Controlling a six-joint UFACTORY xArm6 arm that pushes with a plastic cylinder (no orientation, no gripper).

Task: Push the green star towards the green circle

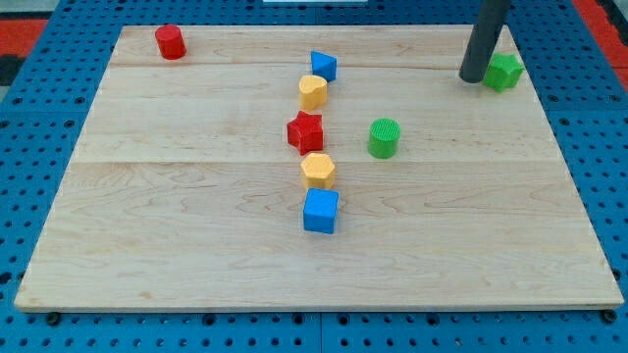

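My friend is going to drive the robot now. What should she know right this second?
My tip is down on the board near the view's top right, just to the view's left of the green star, close beside it or touching; I cannot tell which.
The green circle stands near the board's middle, well toward the view's lower left of the star, with bare wood between them.
Done: nothing yet shows; the star is far from the circle.
Left: my tip is on the circle's side of the star, so it probably has to go round to the star's far side, then push it down and left to the circle.
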